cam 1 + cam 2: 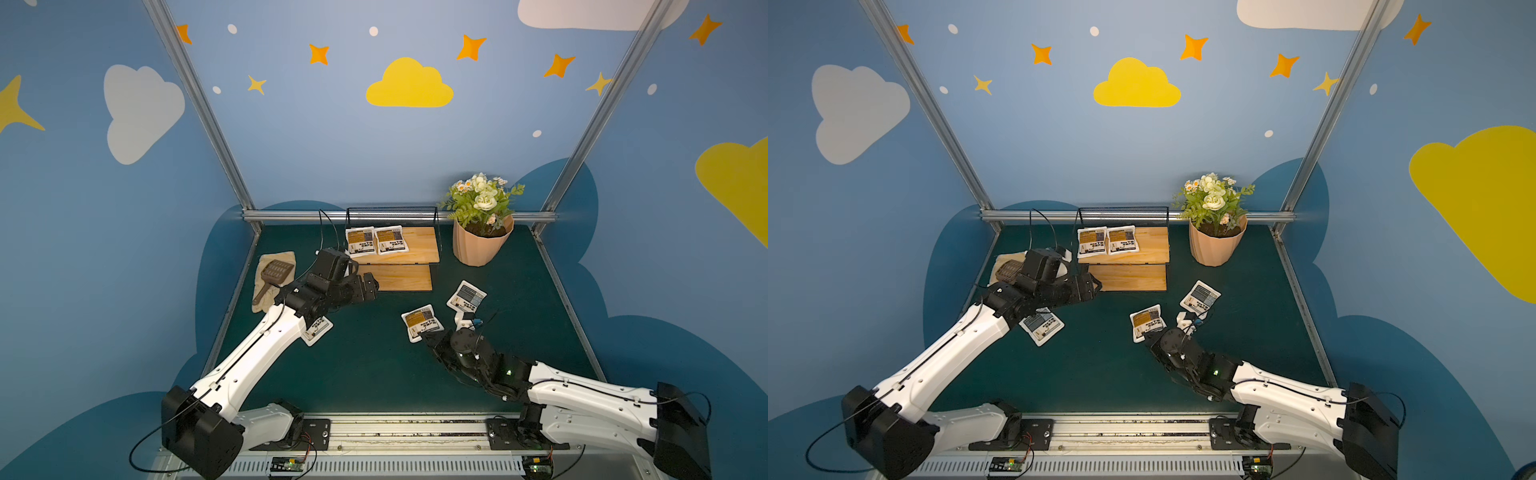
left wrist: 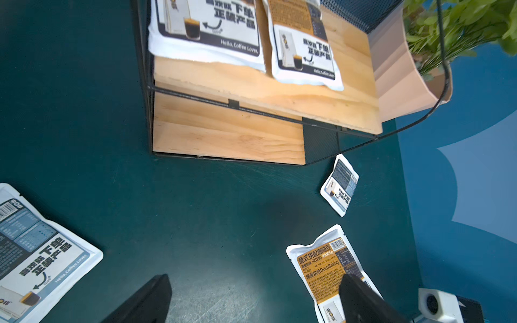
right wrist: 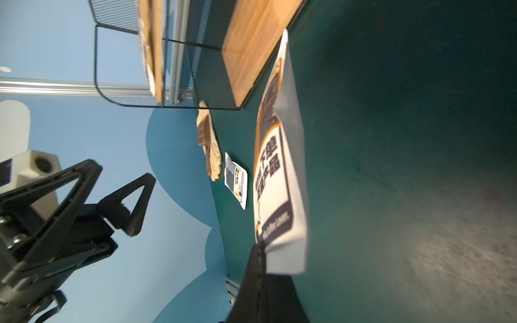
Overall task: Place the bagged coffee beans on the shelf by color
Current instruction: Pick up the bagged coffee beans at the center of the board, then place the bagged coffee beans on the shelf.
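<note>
A yellow-label bag [image 1: 421,322] is pinched at its near edge by the right gripper [image 1: 429,335], its jaws pressed together on it, in front of the shelf [image 1: 390,212]. The left gripper [image 1: 372,286] is held spread and empty beside the low board [image 1: 401,277]. Two yellow bags [image 1: 360,241] are laid side by side on the top board [image 1: 422,249], and two grey-blue bags [image 1: 466,296] are seen on the green table [image 1: 374,370].
</note>
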Available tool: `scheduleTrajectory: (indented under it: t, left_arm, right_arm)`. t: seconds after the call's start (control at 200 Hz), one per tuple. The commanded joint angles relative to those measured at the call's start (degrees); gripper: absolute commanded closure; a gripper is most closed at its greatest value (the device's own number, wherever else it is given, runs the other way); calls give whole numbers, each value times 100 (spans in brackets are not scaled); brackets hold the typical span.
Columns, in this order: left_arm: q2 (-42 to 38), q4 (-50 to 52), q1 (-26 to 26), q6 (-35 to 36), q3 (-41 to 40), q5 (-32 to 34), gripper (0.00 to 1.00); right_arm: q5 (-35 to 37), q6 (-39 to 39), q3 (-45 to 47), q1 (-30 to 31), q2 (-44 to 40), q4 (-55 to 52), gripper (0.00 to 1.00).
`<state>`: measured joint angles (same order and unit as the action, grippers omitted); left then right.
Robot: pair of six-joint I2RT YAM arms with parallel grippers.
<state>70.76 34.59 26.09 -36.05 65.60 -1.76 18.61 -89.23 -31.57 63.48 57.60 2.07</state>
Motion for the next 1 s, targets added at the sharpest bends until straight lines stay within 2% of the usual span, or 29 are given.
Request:
scheduleTrajectory:
  t: [0.0, 0.165, 0.431, 0.696, 0.876, 0.996]
  left_arm:
    - [8, 171, -107, -11, 240, -277, 0]
    - [140, 178, -189, -31, 506, -439, 0]
    - [334, 195, -279, 17, 893, -627, 0]
    - [710, 176, -356, 155, 1284, -824, 0]
    - [928, 119, -402, 195, 1452, -905, 0]
    - [1034, 72, -436, 204, 1507, -939, 0]
  right_arm:
    - [-35, 509, -360, -96, -110, 37, 100]
    - [-166, 957, -745, -397, 41, 332, 100]
    - [-909, 1345, -1728, -1305, 717, 746, 100]
    - [-1420, 1338, -2710, -2078, 1938, 1400, 100]
    - [-1784, 1202, -3265, -2373, 2871, 2061, 100]
    - [-1783, 996, -3547, -2469, 3451, 2368, 100]
